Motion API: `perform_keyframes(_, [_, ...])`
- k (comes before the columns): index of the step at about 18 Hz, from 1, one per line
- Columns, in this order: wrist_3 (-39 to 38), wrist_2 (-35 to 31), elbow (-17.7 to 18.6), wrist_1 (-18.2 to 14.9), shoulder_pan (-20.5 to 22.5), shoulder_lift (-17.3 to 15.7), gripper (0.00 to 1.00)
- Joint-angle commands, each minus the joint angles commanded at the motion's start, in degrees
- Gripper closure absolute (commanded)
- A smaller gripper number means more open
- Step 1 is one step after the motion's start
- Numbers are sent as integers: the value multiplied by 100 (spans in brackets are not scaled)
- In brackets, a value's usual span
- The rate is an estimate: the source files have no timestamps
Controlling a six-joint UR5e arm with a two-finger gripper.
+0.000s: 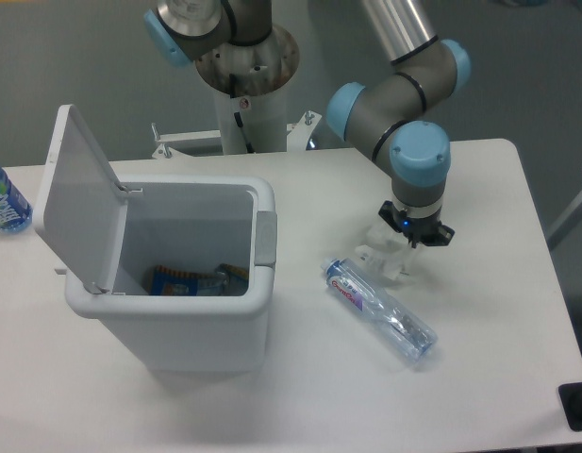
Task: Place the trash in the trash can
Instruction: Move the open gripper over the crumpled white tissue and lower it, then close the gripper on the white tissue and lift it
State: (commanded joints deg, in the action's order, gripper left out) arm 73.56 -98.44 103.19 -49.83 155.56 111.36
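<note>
The trash can is a white bin at the left centre of the table. Its lid stands open to the left. A clear bottle with a blue cap and pink-red label lies on its side right of the bin. My gripper points down beyond and right of the bottle's cap end, close to the table. White shapes sit at its tips. They are the crumpled white wrapper, but I cannot tell whether the jaws are open or shut.
Colourful blue and orange packaging lies at the bottom of the bin. A blue-labelled bottle stands at the table's far left edge. The arm's base is behind the bin.
</note>
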Motion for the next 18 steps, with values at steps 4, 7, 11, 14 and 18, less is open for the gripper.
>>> perform_keyframes(4, [-35,588,-246,-316,202,-35,99])
perform_keyframes(7, [-53,809,-378,-379,264,-88,99])
perform_keyframes(11, [-552,827,-589,-379,264,-79,100])
perform_keyframes(14, [-834,1185,-799,-379,273,-79,100])
perform_keyframes(18, [-1642,1993,-1265,-387,308,-70,100])
